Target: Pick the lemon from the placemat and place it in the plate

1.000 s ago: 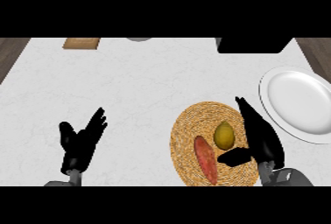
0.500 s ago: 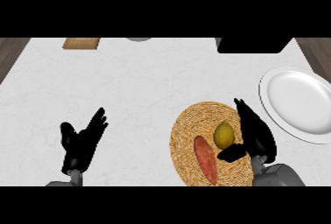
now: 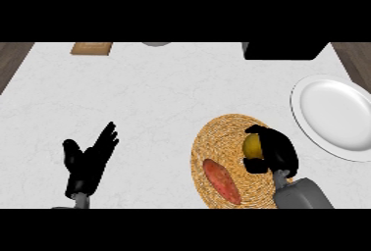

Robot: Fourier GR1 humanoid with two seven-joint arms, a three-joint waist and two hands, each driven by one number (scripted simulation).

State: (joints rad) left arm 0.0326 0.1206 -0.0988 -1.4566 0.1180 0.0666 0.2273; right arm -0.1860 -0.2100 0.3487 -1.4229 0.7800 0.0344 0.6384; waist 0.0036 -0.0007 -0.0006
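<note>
A yellow lemon lies on the round woven placemat at the lower right of the counter. My right hand curls round the lemon from its right side, fingers over the top and thumb below it, hiding most of the fruit. The white plate sits to the right of the placemat, at the counter's right edge, with nothing on it. My left hand rests open at the lower left, fingers up, far from the placemat.
A reddish-orange elongated vegetable lies on the placemat just left of and below the lemon. A black box stands at the back right, a wooden board at the back left and a grey object at the back edge.
My right hand has moved left over the lemon and its fingers have curled round it. The lemon has not left the placemat. The left hand has stayed still.
</note>
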